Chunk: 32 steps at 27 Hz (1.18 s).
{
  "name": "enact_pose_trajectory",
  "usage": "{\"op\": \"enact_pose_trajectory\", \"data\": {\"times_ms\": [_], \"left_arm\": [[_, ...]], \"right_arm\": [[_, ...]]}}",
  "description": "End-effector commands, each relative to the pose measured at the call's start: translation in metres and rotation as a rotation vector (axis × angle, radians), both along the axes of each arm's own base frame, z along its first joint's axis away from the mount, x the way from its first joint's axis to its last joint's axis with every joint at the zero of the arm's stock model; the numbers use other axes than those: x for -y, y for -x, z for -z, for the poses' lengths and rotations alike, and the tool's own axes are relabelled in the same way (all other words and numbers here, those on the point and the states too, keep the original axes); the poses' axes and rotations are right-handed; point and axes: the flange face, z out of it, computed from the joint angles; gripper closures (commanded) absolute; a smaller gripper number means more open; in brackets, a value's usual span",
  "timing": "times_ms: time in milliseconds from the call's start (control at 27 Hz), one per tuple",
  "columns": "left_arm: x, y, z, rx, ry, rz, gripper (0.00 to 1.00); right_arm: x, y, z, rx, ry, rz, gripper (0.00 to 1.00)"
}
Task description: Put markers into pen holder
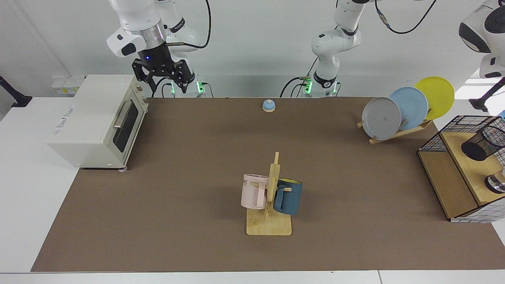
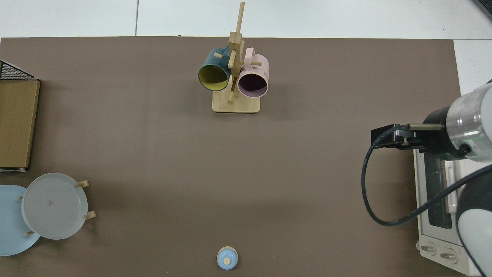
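The right arm reaches down from the facing view's upper left, its black right claw (image 1: pixel 165 77) hanging in the air with fingers pointing downward — whether they are parted is unclear. The left arm rises out of frame — its claw is unseen.

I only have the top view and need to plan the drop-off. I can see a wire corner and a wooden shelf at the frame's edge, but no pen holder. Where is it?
Observer: The pen holder sits on the upper wooden shelf of the wire rack, past your frame's edge. I cannot tell whether it stands upright or is tipped.
Operator: Does either gripper carry a marker?
Observer: No marker shows in the facing view either. The right gripper hangs high beside the toaster oven with nothing visible in it. The left gripper is out of frame; only a white link of the left arm shows above the rack.
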Motion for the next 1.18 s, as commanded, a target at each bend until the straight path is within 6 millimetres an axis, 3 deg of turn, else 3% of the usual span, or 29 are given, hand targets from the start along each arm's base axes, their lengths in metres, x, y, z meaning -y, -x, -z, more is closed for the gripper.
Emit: {"op": "enact_pose_trajectory", "data": {"times_ms": [0,703,962,1147], "left_arm": [[-0.012,-0.002,0.012,-0.014,-0.021,0.03,1.0],[-0.012,-0.006,0.027,-0.03,-0.019,0.036,1.0],[-0.013,-0.013,0.042,-0.052,-0.011,0.04,1.0],[-0.018,-0.021,0.066,-0.083,0.001,0.042,1.0]], "right_arm": [[0.0,0.006,-0.001,0.025,0.014,-0.049,0.0],[0.011,0.003,-0.001,0.021,-0.006,-0.015,0.0],[0.011,0.003,-0.001,0.021,-0.006,-0.015,0.0],[0.011,0.003,-0.001,0.021,-0.006,-0.015,0.0]]}}
